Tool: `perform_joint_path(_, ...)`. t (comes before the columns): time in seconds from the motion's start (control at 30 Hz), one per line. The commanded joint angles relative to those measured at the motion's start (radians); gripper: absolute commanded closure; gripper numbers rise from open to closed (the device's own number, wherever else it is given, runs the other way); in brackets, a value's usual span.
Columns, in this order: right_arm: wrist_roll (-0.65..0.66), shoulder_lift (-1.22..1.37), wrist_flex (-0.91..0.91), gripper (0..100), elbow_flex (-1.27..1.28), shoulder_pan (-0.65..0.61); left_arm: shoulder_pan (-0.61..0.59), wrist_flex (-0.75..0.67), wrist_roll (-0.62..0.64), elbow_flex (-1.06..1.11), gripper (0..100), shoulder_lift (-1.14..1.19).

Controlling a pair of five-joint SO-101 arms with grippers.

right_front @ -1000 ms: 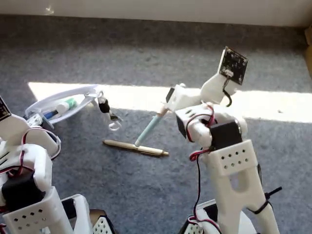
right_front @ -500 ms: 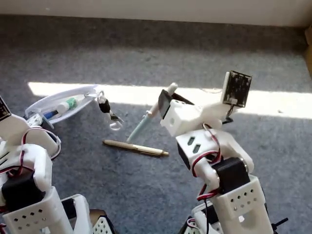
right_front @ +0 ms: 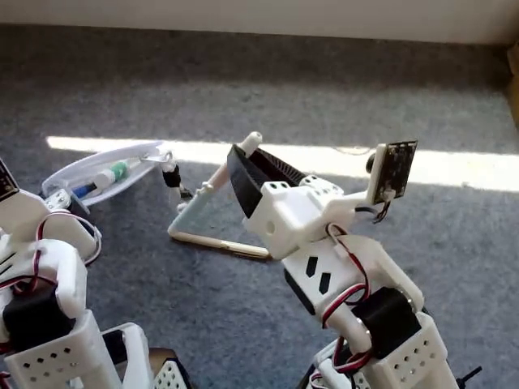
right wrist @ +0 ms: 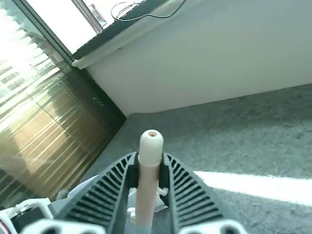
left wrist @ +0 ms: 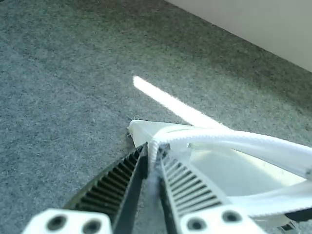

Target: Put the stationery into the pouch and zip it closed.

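A white see-through pouch (right_front: pixel 97 172) lies open at the left on the grey carpet, with a green-and-white stick and a blue item inside. Its zip pull (right_front: pixel 173 179) hangs at the right end. My left gripper (right_front: pixel 58 199) is shut on the pouch's corner; in the left wrist view the left gripper (left wrist: pixel 152 155) pinches the pouch (left wrist: pixel 234 161) by its edge. My right gripper (right_front: pixel 237 164) is shut on a pale blue pen (right_front: pixel 199 201), tilted, its lower end near the zip pull. The right gripper (right wrist: pixel 147 168) clamps the pen (right wrist: pixel 150 146). A gold pen (right_front: pixel 220 243) lies on the carpet.
A bright sunlit strip (right_front: pixel 454 170) crosses the carpet behind the arms. A white wall (right_front: pixel 259 16) runs along the far edge. The left arm's base (right_front: pixel 49 324) stands at the near left, the right arm's body (right_front: pixel 357 300) at the near right.
My right arm has swung left with the pale blue pen, bringing the pen's lower end close to the pouch's zip pull. The left arm and pouch have stayed put.
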Motion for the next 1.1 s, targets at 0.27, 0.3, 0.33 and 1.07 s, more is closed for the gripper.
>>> perform_joint_path(0.27, 0.158, -0.016, -0.352, 99.4, -0.004, -0.124, 0.019, -0.028, -0.006, -0.005, 99, -0.015)
perform_joint_path(0.3, 0.178, -0.016, -0.374, 99.4, -0.004, -0.140, 0.019, -0.028, -0.006, -0.005, 99, -0.015)
perform_joint_path(0.33, 0.201, -0.016, -0.390, 99.4, -0.004, -0.157, 0.019, -0.028, -0.006, -0.005, 99, -0.015)
perform_joint_path(1.07, 0.572, -0.015, -1.092, 99.4, 0.450, -0.255, 0.019, -0.034, -0.003, -0.005, 99, -0.015)
